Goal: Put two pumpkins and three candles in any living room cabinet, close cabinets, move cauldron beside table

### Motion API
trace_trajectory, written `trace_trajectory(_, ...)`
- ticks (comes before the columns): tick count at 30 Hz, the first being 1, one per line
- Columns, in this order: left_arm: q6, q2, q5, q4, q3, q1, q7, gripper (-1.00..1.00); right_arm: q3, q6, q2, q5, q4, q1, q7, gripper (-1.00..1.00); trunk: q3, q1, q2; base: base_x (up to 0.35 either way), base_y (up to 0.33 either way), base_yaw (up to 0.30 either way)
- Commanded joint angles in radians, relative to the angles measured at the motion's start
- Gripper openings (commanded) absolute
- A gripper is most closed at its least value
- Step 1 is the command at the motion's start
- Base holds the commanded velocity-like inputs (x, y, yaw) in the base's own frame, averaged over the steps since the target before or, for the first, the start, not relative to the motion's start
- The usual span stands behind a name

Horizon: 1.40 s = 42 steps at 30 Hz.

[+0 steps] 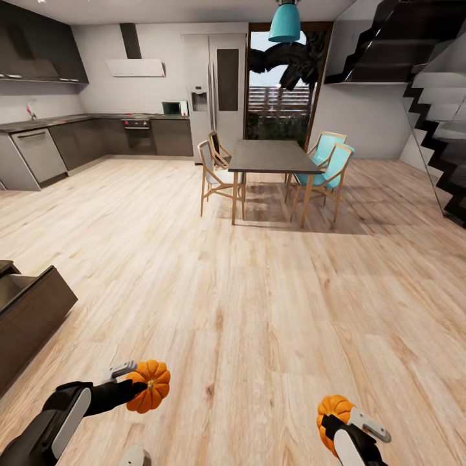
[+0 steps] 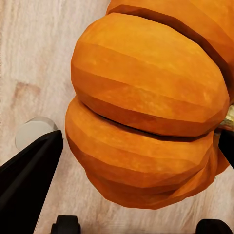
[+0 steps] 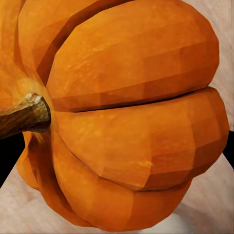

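Meanwhile, the robot is carrying both pumpkins across the wood floor (image 1: pixel 259 310), one in each claw. The left gripper (image 1: pixel 133 378) is clamping a pumpkin (image 1: pixel 150 386) between closed fingers; the right gripper (image 1: pixel 340 424) is gripping the other (image 1: pixel 333 409) just as tightly. An open cabinet (image 1: pixel 32 317) is standing near the floor's left edge. Likely risk: a sharp turn toward it could be jolting a ribbed, rounded pumpkin loose, sending it rolling away.

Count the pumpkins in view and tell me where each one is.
2. One pumpkin is held in the left gripper, the other pumpkin in the right gripper, both above the wooden floor.
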Motion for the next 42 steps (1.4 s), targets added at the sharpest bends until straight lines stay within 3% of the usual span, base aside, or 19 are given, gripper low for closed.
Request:
trace_trajectory(1,0.005,0.000,-0.004,-0.001,0.001,-0.001,-0.003,-1.00,0.003,0.002,-0.002,-0.006,0.002,-0.001,-0.007,-1.00,-0.001,0.000,0.000,0.006,0.000,0.000)
trace_trajectory(42,0.002,0.000,-0.005,-0.001,-0.003,-0.001,-0.003,-1.00,-0.002,0.003,-0.003,-0.008,0.037,-0.001,-0.007,-1.00,-0.001,0.000,0.000,0.049,-0.037,0.000)
